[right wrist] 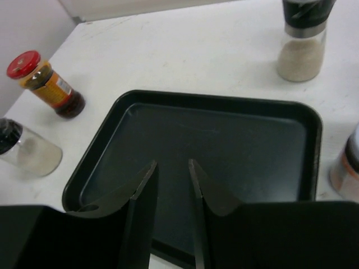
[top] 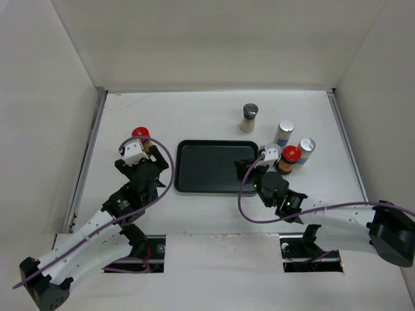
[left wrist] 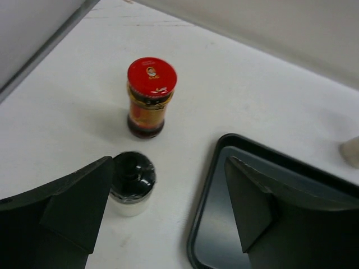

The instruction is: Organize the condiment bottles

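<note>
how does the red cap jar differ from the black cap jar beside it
The red-capped jar has a red lid, orange-brown contents and a printed label; the black-capped jar has a black lid and a pale, unlabelled body. Both stand upright on the table, outside the tray.

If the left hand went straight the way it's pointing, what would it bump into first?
Probably the back wall, as the hand points over the jars. The black-capped jar sits below the open left hand. The red-capped jar stands farther on. Depth is hard to judge.
</note>
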`<move>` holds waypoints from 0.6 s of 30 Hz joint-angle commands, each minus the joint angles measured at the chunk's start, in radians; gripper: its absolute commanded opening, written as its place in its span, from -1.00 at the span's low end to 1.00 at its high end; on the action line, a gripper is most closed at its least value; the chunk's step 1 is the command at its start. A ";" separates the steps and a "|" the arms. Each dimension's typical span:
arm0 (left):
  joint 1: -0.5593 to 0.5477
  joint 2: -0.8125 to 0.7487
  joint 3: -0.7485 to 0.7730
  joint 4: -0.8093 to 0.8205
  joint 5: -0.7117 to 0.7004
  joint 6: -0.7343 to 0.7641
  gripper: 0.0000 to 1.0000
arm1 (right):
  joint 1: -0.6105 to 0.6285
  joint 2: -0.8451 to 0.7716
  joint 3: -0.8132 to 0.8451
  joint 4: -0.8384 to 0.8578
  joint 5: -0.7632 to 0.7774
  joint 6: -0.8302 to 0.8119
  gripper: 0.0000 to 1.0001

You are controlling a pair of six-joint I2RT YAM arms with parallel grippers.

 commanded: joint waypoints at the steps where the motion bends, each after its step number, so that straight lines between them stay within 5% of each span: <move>1: -0.010 0.040 -0.008 -0.034 -0.028 0.013 0.51 | 0.008 0.020 0.018 0.047 -0.059 0.020 -0.28; 6: 0.027 0.144 -0.002 -0.052 0.035 -0.036 0.77 | 0.005 0.023 0.014 0.056 -0.059 0.021 0.70; 18: 0.123 0.229 -0.045 -0.061 -0.019 -0.204 0.76 | -0.001 0.048 0.020 0.054 -0.068 0.023 0.87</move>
